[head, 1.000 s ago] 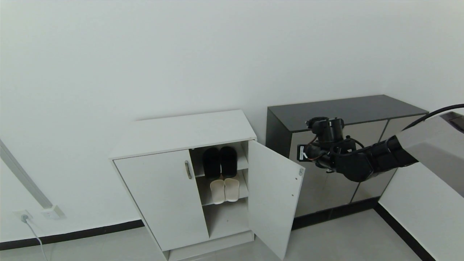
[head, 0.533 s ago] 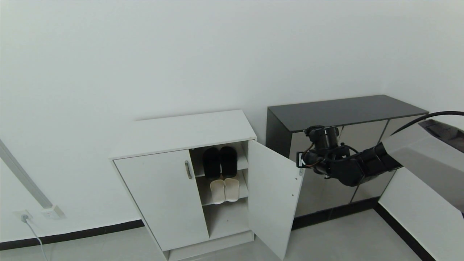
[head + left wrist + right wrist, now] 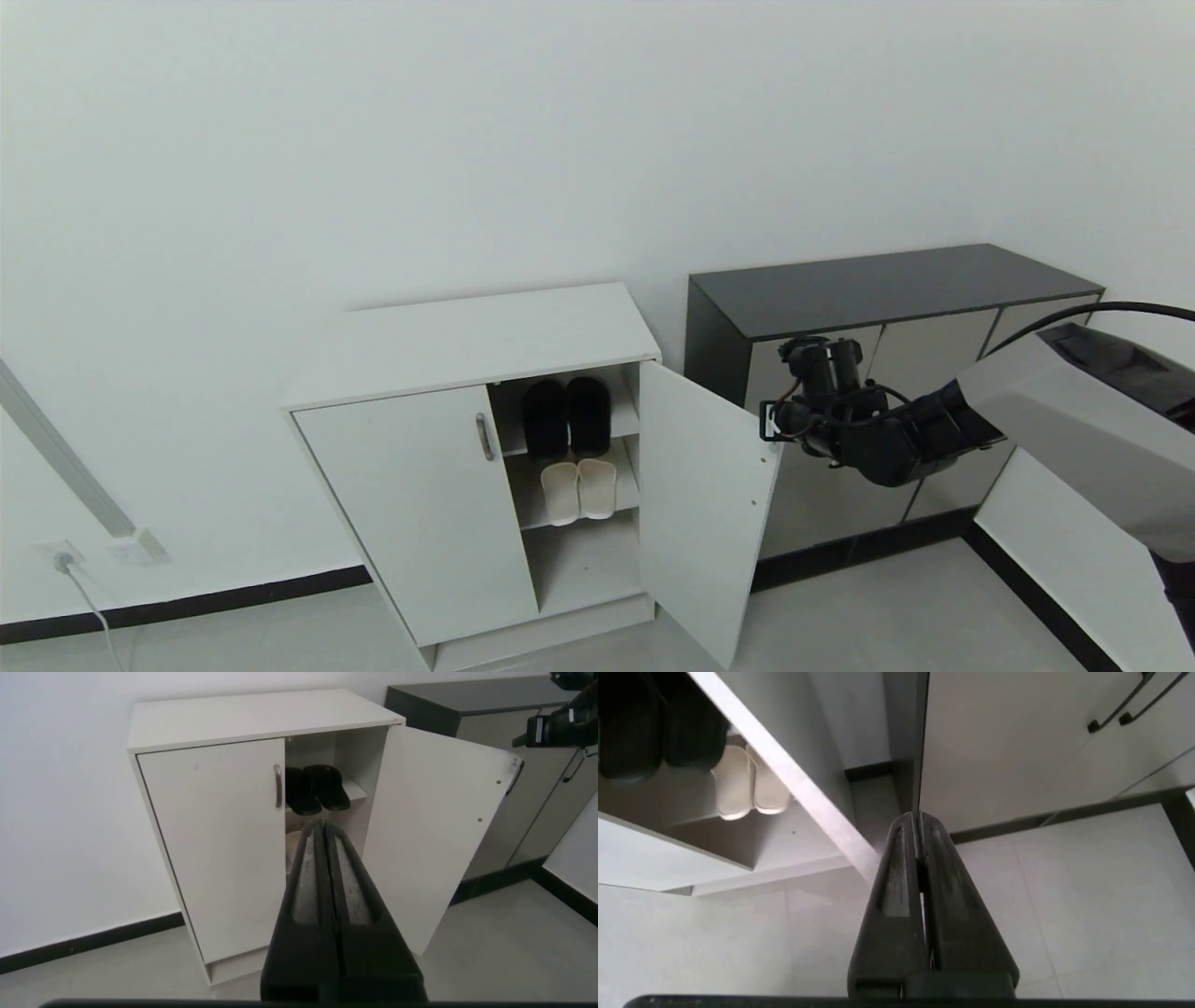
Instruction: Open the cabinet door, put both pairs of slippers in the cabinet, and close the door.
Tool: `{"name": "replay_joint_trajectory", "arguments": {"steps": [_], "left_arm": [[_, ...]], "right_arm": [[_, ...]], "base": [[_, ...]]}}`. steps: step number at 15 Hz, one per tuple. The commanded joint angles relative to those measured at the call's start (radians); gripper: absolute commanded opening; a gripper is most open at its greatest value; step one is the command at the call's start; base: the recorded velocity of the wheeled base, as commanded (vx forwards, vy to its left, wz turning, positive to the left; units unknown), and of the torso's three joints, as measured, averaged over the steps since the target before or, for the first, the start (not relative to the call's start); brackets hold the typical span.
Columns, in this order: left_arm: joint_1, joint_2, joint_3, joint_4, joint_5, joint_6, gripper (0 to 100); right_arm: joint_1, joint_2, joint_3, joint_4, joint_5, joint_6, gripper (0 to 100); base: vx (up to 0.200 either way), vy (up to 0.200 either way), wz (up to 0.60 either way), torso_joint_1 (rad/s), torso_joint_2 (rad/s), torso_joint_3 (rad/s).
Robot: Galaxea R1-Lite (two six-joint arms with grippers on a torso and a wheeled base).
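Head view, from the left: a white wall socket (image 3: 58, 557) with a cable plugged in sits low on the wall, well to the left of the white laminate cabinet (image 3: 467, 336), a boxy unit with a flat, smooth top. The cabinet's left door (image 3: 420, 513) is shut and carries a slim curved metal handle (image 3: 485, 437). The right half stands open. On its top shelf lie the black slippers (image 3: 566, 415), matte and rounded, side by side. One shelf lower lie the cream slippers (image 3: 579, 490), smooth and ribbed at the sole, also side by side. The bottom shelf is bare board.

The cabinet's right door (image 3: 705, 523) is swung wide, a plain white panel with small hinge holes. My right claw (image 3: 921, 819) is just beside that door's free edge, near its upper corner, fingers pressed together on nothing; I cannot tell whether it touches the panel. Both pairs of slippers lie well inside the cabinet, apart from it.

My left claw (image 3: 324, 829) hangs in front of the cabinet, also pressed together and empty.

Right of the cabinet stands a dark grey sideboard (image 3: 896, 280) with glossy fronts.
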Motion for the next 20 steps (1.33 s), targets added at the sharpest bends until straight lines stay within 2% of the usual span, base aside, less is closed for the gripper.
{"name": "replay_joint_trajectory", "arguments": {"steps": [1, 11, 20], "left_arm": [[0.0, 0.001, -0.001, -0.001, 0.0, -0.001, 0], [0.0, 0.001, 0.0, -0.001, 0.0, -0.001, 0], [0.0, 0.001, -0.001, -0.001, 0.0, -0.001, 0]], "right_arm": [[-0.001, 0.017, -0.002, -0.002, 0.0, 0.0, 0], [0.028, 0.011, 0.016, -0.003, -0.009, 0.001, 0], [0.263, -0.11, 0.156, -0.002, -0.009, 0.054, 0]], "base": [[0.0, 0.0, 0.0, 0.0, 0.0, 0.0], [0.0, 0.0, 0.0, 0.0, 0.0, 0.0], [0.0, 0.0, 0.0, 0.0, 0.0, 0.0]]}}
